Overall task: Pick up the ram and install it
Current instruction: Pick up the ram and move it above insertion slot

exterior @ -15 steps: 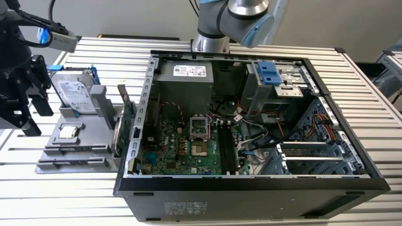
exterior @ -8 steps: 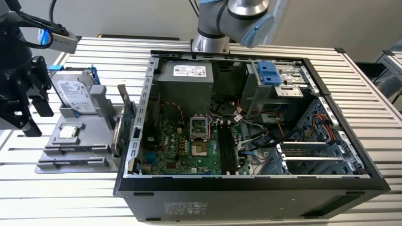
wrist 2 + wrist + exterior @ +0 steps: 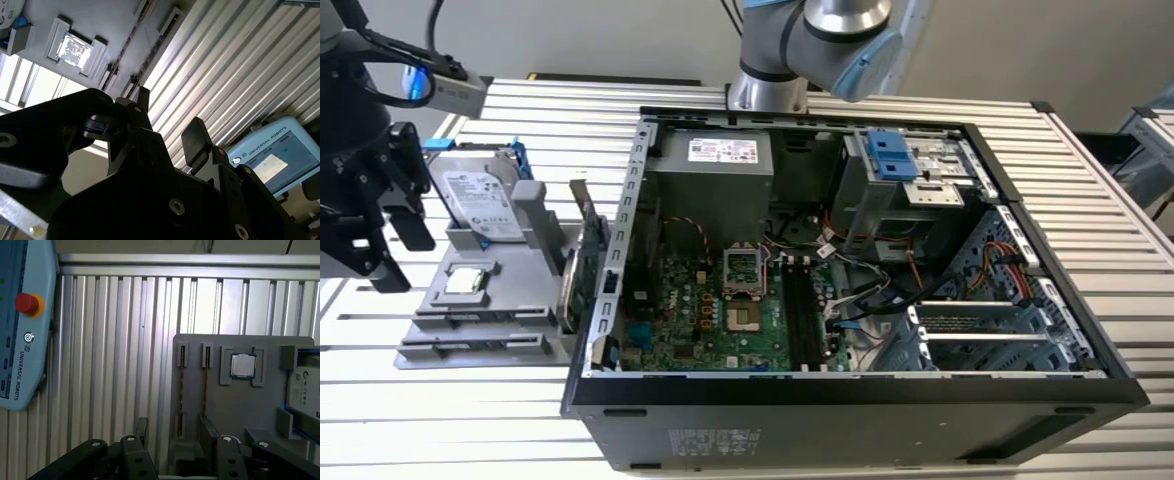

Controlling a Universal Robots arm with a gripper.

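We see the end effector [image 3: 175,432] spread wide and empty over the grey holder [image 3: 240,405] on the worktop [image 3: 115,365], where the ram [image 3: 205,390] stands on edge in a slot.

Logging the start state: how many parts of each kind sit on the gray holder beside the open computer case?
hard drive: 1
processor chip: 1
ram, edge-on in slots: 2
expansion card: 1
Total: 5
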